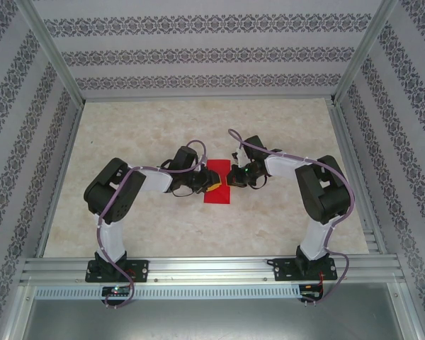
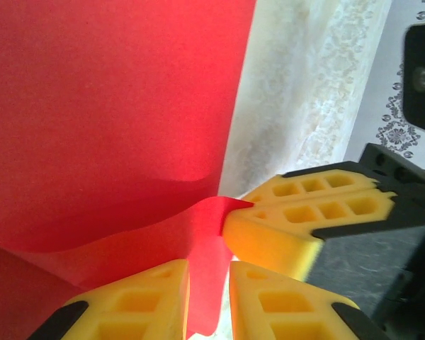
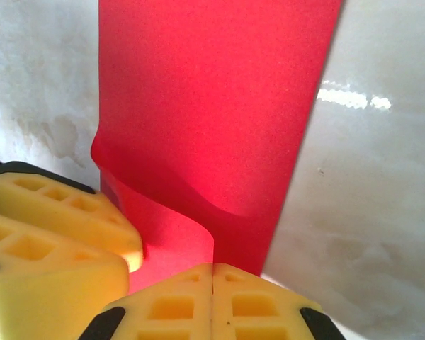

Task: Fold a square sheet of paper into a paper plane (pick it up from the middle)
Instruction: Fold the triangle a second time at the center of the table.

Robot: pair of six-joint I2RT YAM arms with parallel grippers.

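Note:
The red square sheet of paper (image 1: pixel 217 193) lies mid-table as a narrow rectangle, not a pointed plane shape. Both grippers meet over its middle. My left gripper (image 1: pixel 206 185) comes in from the left, my right gripper (image 1: pixel 231 177) from the right. In the left wrist view a raised flap of the paper (image 2: pixel 113 106) hangs in the gap of my left gripper (image 2: pixel 209 273), whose jaws stand apart. The right gripper (image 2: pixel 229 218) pinches the flap's tip. In the right wrist view my right gripper (image 3: pixel 212 268) is shut, with the curled paper (image 3: pixel 212 106) running into its seam.
The tabletop (image 1: pixel 163 127) is pale marble-patterned, walled by patterned panels and aluminium posts. A metal rail (image 1: pixel 212 269) carrying both arm bases runs along the near edge. The left gripper's fingers (image 3: pixel 64 219) crowd the right wrist view's lower left.

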